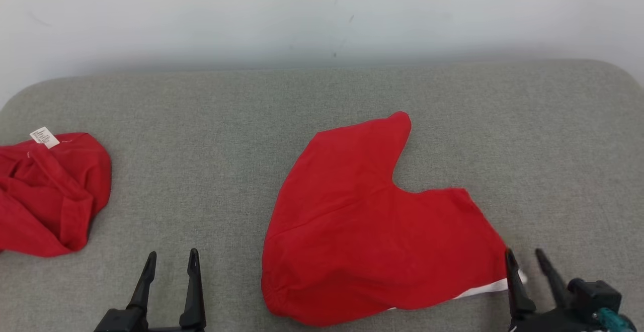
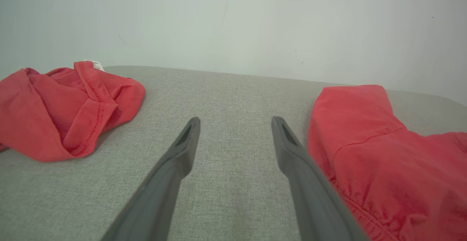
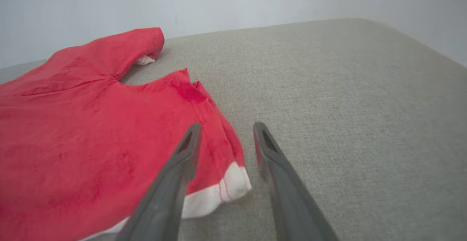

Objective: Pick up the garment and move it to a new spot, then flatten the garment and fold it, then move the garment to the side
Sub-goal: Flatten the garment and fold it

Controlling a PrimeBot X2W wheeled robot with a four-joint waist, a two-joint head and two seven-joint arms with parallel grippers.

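Nearest, both grippers are parted and hold nothing: the left gripper (image 1: 172, 255) is moderately spread over the bare grey cushion (image 1: 211, 120), and the right gripper (image 1: 524, 254) is spread more narrowly at the white-trimmed corner of the red garment (image 1: 362, 221), though I cannot tell whether it touches. That garment lies flat mid-cushion. A crumpled red cloth (image 1: 45, 191) lies well apart to its left, with the pale wall (image 1: 322, 10) behind.

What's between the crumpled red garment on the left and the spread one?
Bare grey cushion, clear in the head view; the open left gripper sits at that gap's near end.
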